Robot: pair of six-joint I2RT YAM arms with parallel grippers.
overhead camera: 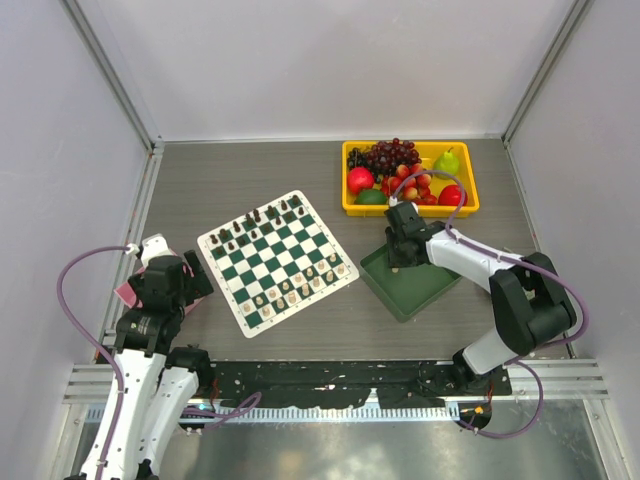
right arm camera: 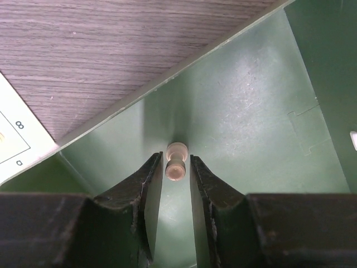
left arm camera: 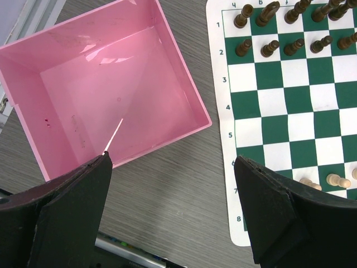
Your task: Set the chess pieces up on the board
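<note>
The green and white checkered board (overhead camera: 277,262) lies left of centre; its edge shows in the left wrist view (left arm camera: 279,111). Cream chess pieces (overhead camera: 300,285) stand along its near rows, three of them in the left wrist view (left arm camera: 334,180). Dark pieces (overhead camera: 255,222) fill the far rows. My right gripper (overhead camera: 398,262) reaches down into the plain green tray (overhead camera: 420,285). Its jaws (right arm camera: 175,161) stand narrowly open on either side of a cream pawn (right arm camera: 176,166) lying on the tray floor (right arm camera: 251,111), with small gaps. My left gripper (overhead camera: 185,272) is wide open and empty (left arm camera: 173,167) over bare table.
An empty pink box (left arm camera: 83,84) sits left of the board, under my left arm (overhead camera: 128,290). A yellow bin (overhead camera: 472,195) of fruit with grapes stands at the back right, just behind the green tray. Walls enclose the table.
</note>
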